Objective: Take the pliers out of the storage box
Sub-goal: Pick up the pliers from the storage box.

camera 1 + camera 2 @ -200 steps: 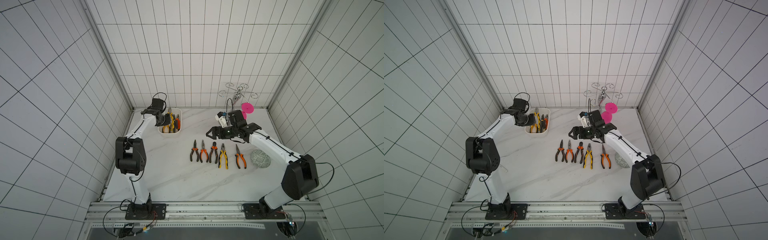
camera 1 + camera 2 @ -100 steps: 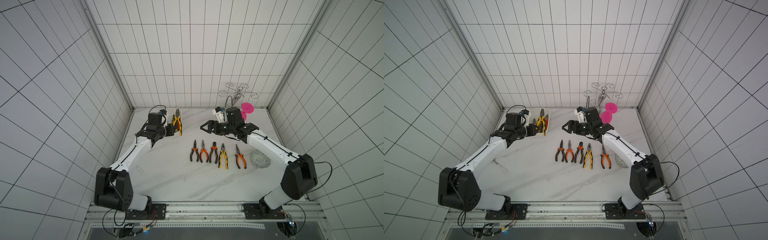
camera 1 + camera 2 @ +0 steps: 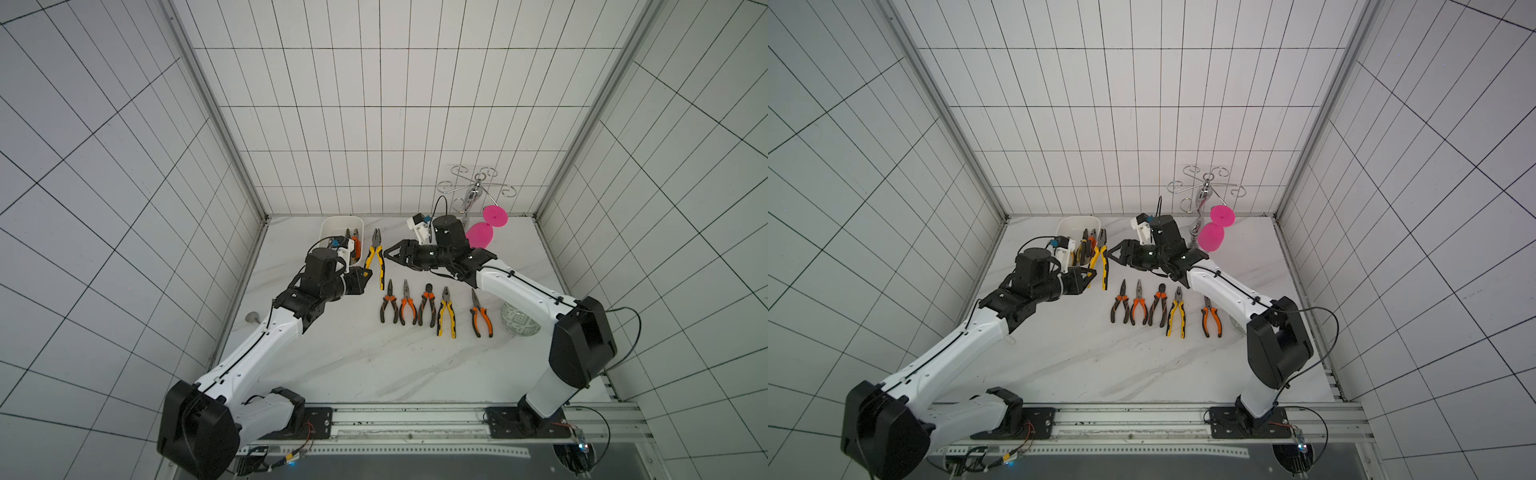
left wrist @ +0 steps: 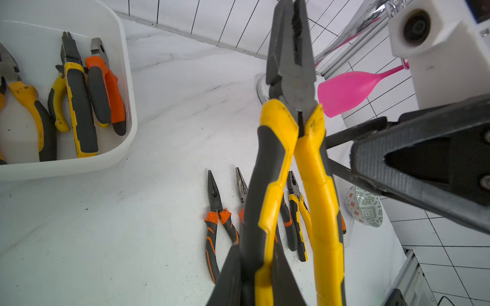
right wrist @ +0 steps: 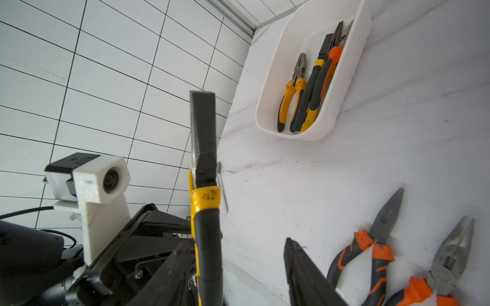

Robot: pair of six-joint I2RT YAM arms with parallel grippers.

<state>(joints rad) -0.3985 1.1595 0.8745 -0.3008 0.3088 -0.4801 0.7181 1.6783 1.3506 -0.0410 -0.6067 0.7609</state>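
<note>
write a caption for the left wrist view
left gripper holds yellow-and-black pliers at the open right gripper; more pliers in the storage box

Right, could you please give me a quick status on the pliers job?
Left gripper shut on yellow-handled pliers, held aloft. Right gripper open, jaws just short of its handle. Storage box holds several more pliers. Nothing obstructing.

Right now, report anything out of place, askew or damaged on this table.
Nothing looks spilled or damaged. Only the yellow-handled pliers is out of line: held in the air by the shut left gripper, apart from the row of five pliers and the storage box. The right gripper stands open beside it.
</note>
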